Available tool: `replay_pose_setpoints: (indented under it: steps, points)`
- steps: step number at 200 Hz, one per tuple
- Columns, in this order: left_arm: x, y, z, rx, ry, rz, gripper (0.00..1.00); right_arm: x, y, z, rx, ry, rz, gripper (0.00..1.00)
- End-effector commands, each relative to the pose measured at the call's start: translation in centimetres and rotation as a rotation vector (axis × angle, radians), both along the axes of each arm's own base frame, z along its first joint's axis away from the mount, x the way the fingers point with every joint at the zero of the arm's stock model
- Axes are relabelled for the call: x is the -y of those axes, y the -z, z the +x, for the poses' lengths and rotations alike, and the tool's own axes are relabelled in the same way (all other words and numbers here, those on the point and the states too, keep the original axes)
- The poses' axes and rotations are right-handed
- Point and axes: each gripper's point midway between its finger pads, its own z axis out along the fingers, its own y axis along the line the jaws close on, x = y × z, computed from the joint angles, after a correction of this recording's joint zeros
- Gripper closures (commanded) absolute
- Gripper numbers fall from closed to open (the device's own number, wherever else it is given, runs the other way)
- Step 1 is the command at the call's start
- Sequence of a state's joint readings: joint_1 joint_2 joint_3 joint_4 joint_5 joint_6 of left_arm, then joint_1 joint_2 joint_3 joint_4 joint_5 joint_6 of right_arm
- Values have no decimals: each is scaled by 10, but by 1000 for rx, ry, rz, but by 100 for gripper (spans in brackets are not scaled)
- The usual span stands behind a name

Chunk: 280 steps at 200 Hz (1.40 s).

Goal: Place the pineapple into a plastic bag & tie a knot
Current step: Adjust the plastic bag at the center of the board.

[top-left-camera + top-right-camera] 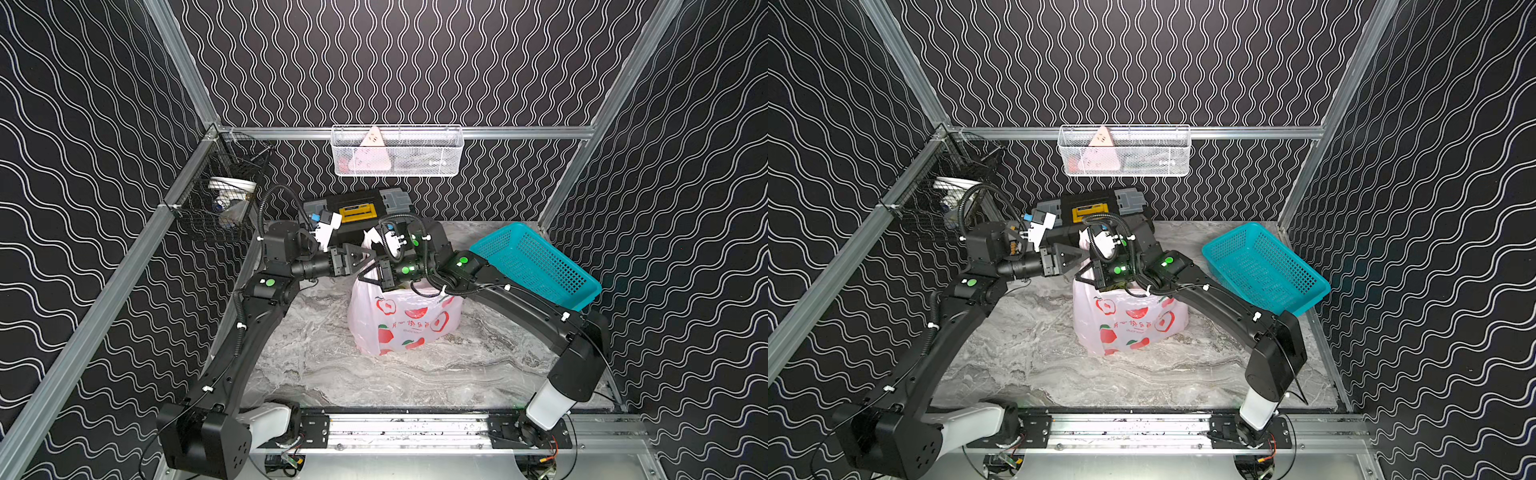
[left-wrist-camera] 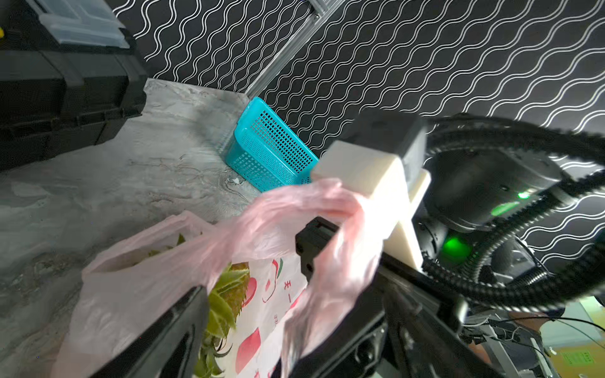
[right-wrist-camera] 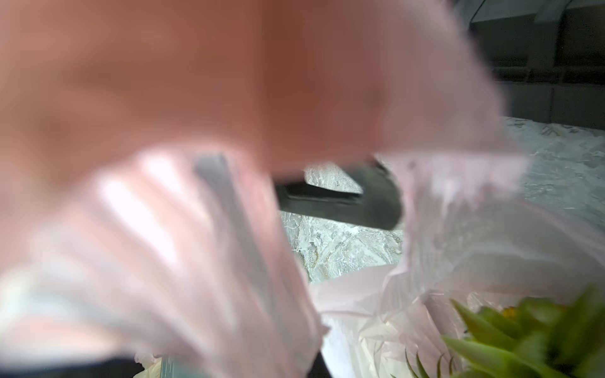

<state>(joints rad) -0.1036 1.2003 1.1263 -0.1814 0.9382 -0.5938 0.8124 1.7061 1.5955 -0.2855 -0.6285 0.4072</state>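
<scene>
The pale-pink plastic bag (image 1: 403, 324) (image 1: 1125, 324) with red apples stands mid-table. The pineapple (image 2: 229, 291) sits inside it, and its green leaves (image 3: 523, 337) show at the open mouth. My right gripper (image 1: 365, 277) (image 1: 1086, 275) hovers over the bag's top, shut, with a pink handle strip (image 2: 340, 229) looped round its black fingers. Blurred pink film covers most of the right wrist view. My left gripper (image 1: 370, 257) (image 2: 262, 330) is open beside it, and that strip hangs between its jaws against one finger (image 2: 360, 327). A knot is not in view.
A teal perforated basket (image 1: 536, 266) (image 2: 271, 153) leans at the right wall. A black toolbox (image 1: 357, 212) (image 2: 65, 81) stands behind the bag. A white wire basket (image 1: 397, 151) hangs on the back wall and a black wire one (image 1: 224, 199) at the left. The marble tabletop (image 1: 374, 382) lies in front.
</scene>
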Motion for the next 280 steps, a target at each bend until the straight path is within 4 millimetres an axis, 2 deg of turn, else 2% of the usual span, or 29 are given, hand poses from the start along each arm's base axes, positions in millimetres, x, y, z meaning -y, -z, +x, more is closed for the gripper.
replay_pose_setpoints:
  steps: [1, 15, 29, 54, 78, 83, 88, 102, 113, 119, 136, 154, 174, 193, 215, 243, 259, 271, 277, 280]
  points:
    - [7, -9, 6, -10, 2, -60, 13, -5, -4, -1, 19, -8, 15, 100]
    - [17, -8, 7, 7, 11, -24, 20, -6, -4, -3, 9, -14, 24, 100]
    - [23, -6, 8, 15, 16, 7, 35, -6, -3, -4, 3, -15, 30, 100]
    - [23, -10, 17, 11, -18, -23, 64, -4, 0, -6, 0, -13, 27, 100]
    - [21, -10, 21, 16, -41, -25, 100, -1, 1, -8, -1, -13, 23, 100]
    - [22, -10, 21, 20, -39, -26, 100, 0, -1, -8, 4, -9, 22, 100]
    - [21, -9, 21, 19, -41, -24, 100, 2, -3, -8, 10, -5, 22, 95]
    - [19, -4, 21, 20, -58, -6, 100, 13, -14, -4, 40, 33, -1, 61]
    - [17, -3, 19, 27, -68, 2, 100, 27, -29, -1, 89, 80, -30, 41]
    - [16, -3, 19, 30, -70, 5, 100, 37, -39, 2, 128, 120, -54, 35]
    - [16, -6, 17, 44, -67, 16, 100, 71, -65, 8, 242, 243, -129, 26]
    - [16, -9, 16, 51, -59, 26, 100, 114, -81, 24, 347, 414, -249, 21]
    - [17, -11, 14, 57, -50, 19, 100, 151, -73, 39, 396, 522, -414, 16]
    - [18, -11, 14, 54, -43, 14, 100, 167, -56, 48, 418, 563, -534, 10]
    - [20, -9, 14, 49, -33, 10, 100, 164, -42, 54, 410, 559, -563, 6]
    - [20, -9, 14, 47, -27, 10, 100, 155, -38, 61, 394, 562, -543, 8]
    - [20, -10, 13, 53, -26, 11, 100, 153, -37, 64, 391, 569, -541, 18]
    - [20, -10, 13, 54, -26, 11, 100, 153, -41, 67, 398, 590, -523, 38]
    - [20, -10, 13, 54, -28, 10, 100, 153, -44, 70, 404, 601, -507, 54]
    - [20, -11, 15, 58, -32, 9, 100, 153, -46, 71, 408, 609, -496, 66]
